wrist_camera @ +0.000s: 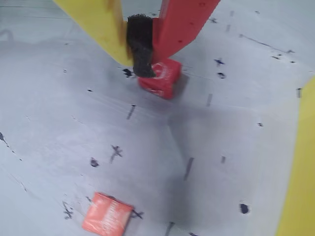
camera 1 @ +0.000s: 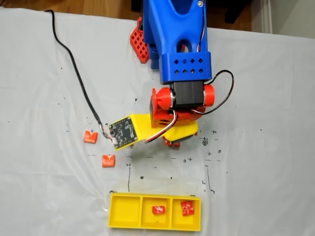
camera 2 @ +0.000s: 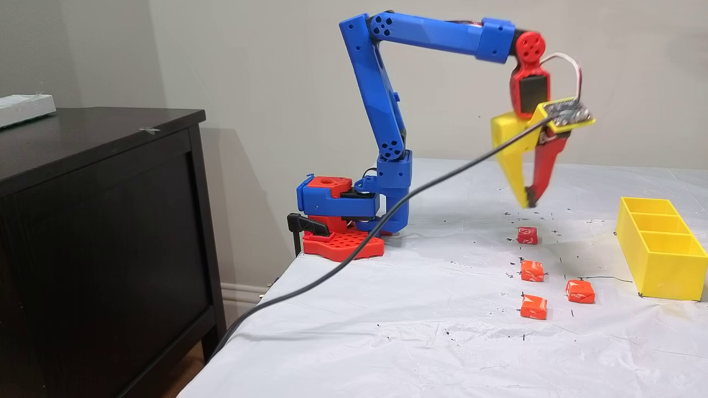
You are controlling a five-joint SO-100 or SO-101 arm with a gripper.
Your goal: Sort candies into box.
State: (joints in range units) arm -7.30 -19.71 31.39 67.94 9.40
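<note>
gripper (camera 2: 530, 203) above the table, jaws nearly together, nothing held | red candy (wrist_camera: 161, 78) on cloth right under the tips, square, no long axis, corner turned toward wrist camera | orange candy (wrist_camera: 107, 215) lower in wrist view, tilted | box (camera 1: 124, 225) beyond gripper, long axis left-right in overhead fixed view, two candies inside
</note>
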